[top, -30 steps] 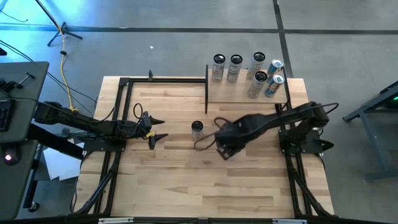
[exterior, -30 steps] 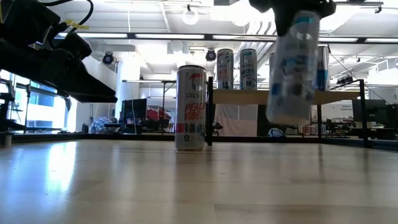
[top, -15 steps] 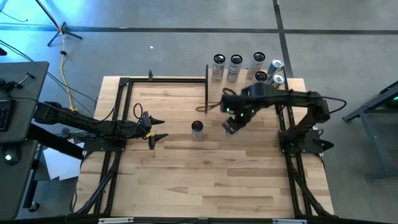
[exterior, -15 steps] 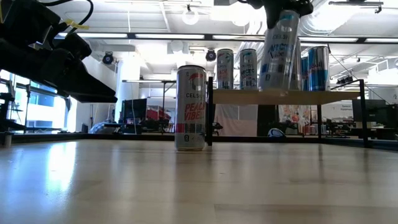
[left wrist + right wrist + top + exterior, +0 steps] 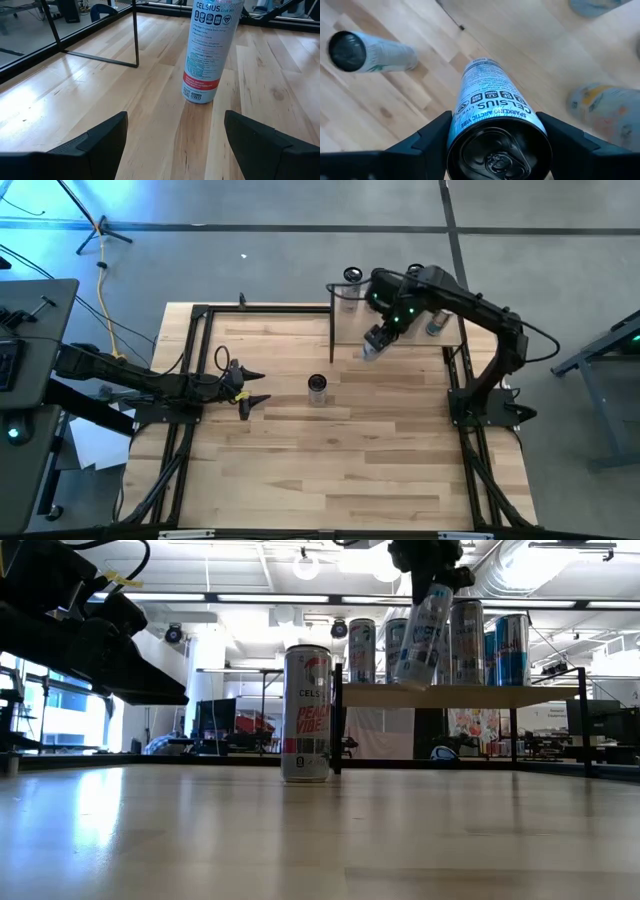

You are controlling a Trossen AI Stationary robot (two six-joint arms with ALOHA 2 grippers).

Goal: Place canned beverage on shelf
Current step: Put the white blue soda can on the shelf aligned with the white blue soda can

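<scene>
My right gripper point(image 5: 497, 152) is shut on a white-and-blue Celsius can point(image 5: 421, 633), at the left part of the shelf point(image 5: 470, 695), a light-wood board on thin black posts at the table's far right point(image 5: 415, 345). The can is tilted. A second Celsius can point(image 5: 317, 387) stands upright on its base on the tabletop; it also shows in the low view point(image 5: 306, 712) and the left wrist view point(image 5: 210, 50). My left gripper point(image 5: 250, 386) is open and empty at the table's left, pointing at that can. My right gripper pinches the can's wall just below its top rim point(image 5: 461, 114) between its two fingers point(image 5: 426, 144). The fingers come from above, slanting down. The can hangs tilted below them, its lower end point(image 5: 406, 678) just in front of the shelf board. Whether it touches the board I cannot tell.
Several other cans stand on the shelf behind and to the right of the held one point(image 5: 362, 650) point(image 5: 512, 648) point(image 5: 351, 277). A black metal frame point(image 5: 200, 315) runs round the tabletop's edges. Bare tabletop point(image 5: 330, 470) lies in front.
My right gripper has carried its can from above the table's middle up and toward the far edge, to the shelf. The can, already somewhat tilted half a second ago, is now tipped with its lower end toward the table's left. The can on the table has stayed put.
</scene>
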